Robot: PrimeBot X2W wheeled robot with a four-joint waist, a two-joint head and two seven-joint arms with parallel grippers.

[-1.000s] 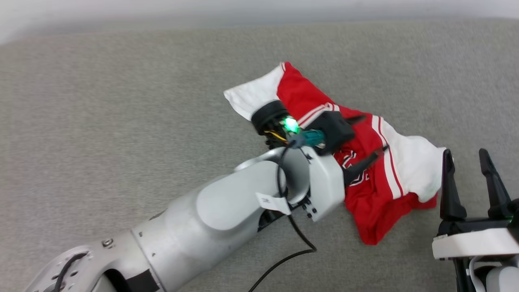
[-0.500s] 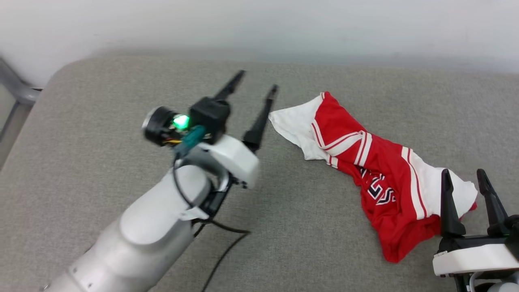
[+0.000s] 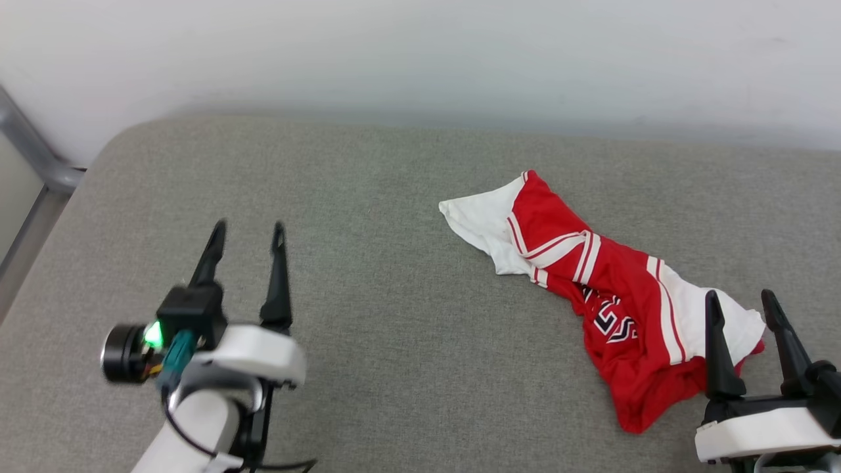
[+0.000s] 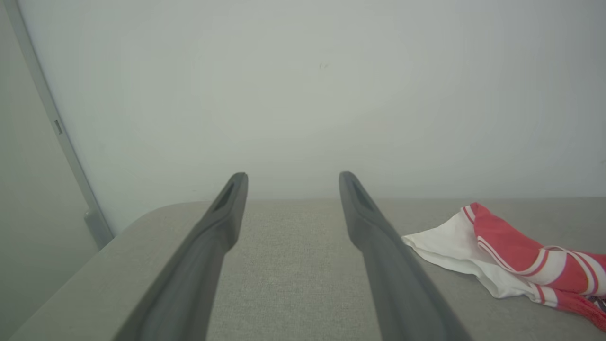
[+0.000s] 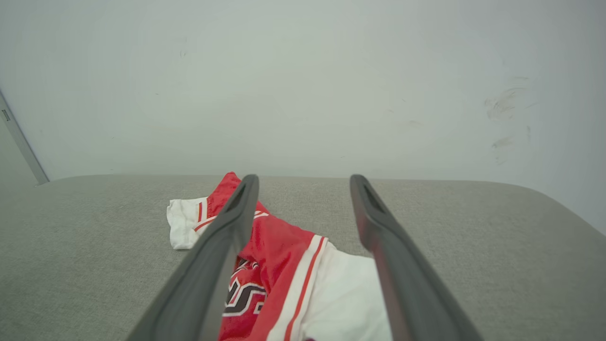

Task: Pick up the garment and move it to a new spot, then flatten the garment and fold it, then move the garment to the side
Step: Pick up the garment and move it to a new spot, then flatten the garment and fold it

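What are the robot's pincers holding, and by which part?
Nothing. The left pincer and right pincer are open and empty; the garment lies crumpled on the cushion.

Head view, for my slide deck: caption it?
Crumpled jersey on grey surface; left gripper open well aside, right gripper open at its near end.

The garment [image 3: 611, 289] lies on the padded surface [image 3: 394, 263], well off to the right of the left gripper [image 3: 248, 230], with bare surface between them. The right gripper [image 3: 737, 297] sits at the garment's near end. That end lies beneath and between its fingers, and the rest of the cloth runs ahead of it and to its left. I cannot tell whether they touch. Ahead of both grippers the wall [image 3: 420, 59] rises behind the surface. A frame post [image 3: 33, 157] stands left of the left gripper, past the surface's corner.
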